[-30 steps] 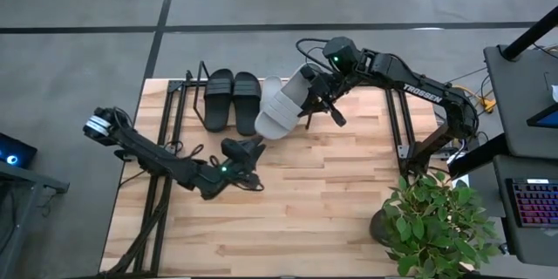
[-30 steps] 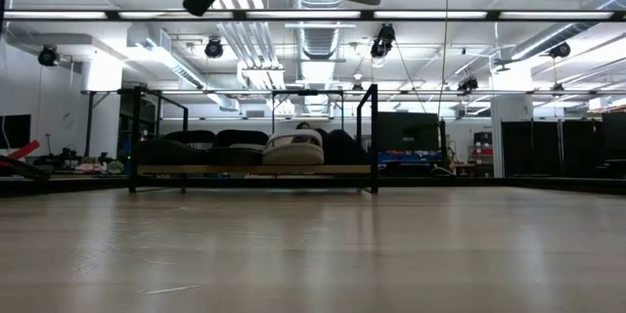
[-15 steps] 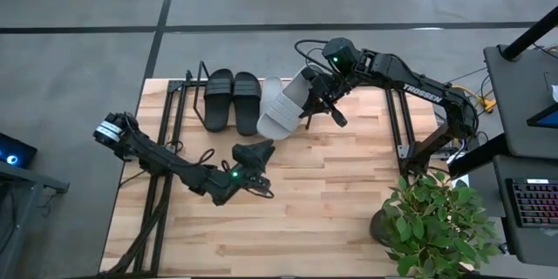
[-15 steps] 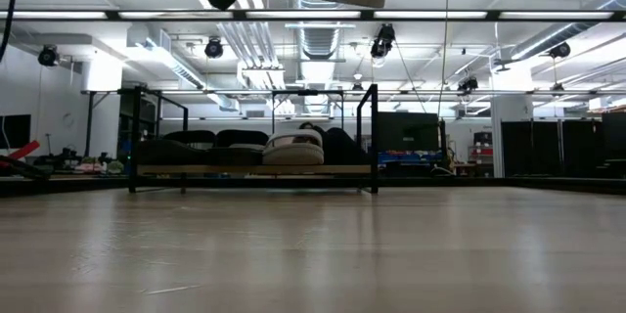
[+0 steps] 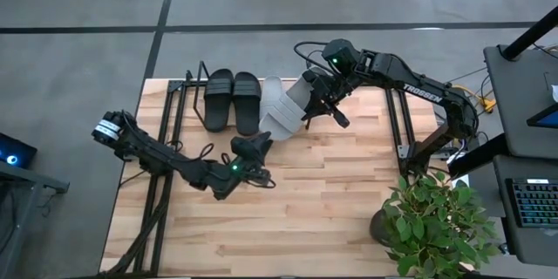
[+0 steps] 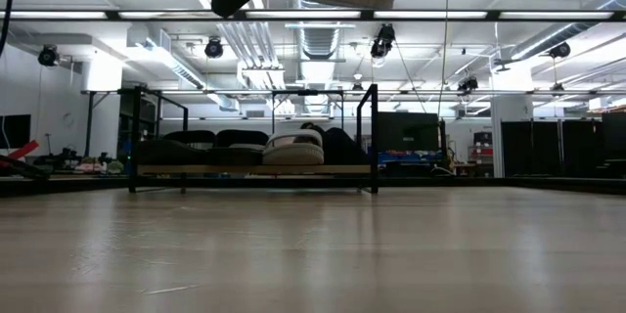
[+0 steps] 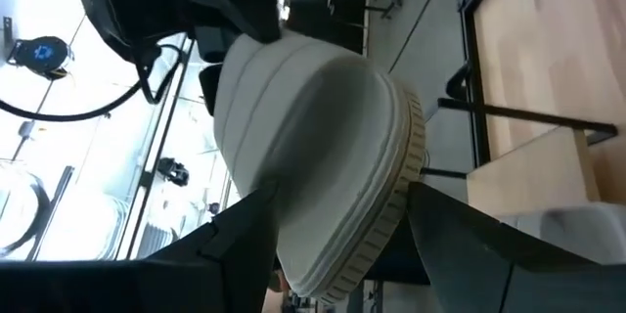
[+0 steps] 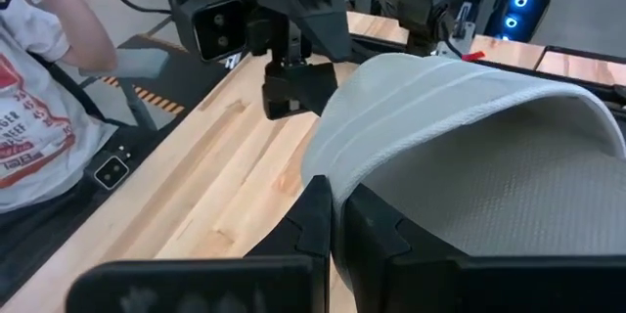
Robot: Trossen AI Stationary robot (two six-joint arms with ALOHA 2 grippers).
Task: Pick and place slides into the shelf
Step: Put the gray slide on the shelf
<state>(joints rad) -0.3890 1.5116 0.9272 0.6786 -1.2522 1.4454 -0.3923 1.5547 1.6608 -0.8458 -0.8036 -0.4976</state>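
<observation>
Up top, your light wood table (image 5: 331, 218) sits on a grey floor, with a green plant (image 5: 440, 218) by its corner. Your right gripper (image 5: 316, 96) is clamped on a grey slide (image 5: 301, 96) held in the air above the shelf (image 5: 187, 91), where two black slides (image 5: 232, 100) and another grey slide (image 5: 277, 113) rest. Your left gripper (image 5: 253, 146) hangs over the table; its fingers are part open. Only the right wrist view shows a person's sleeve (image 8: 39, 108).
</observation>
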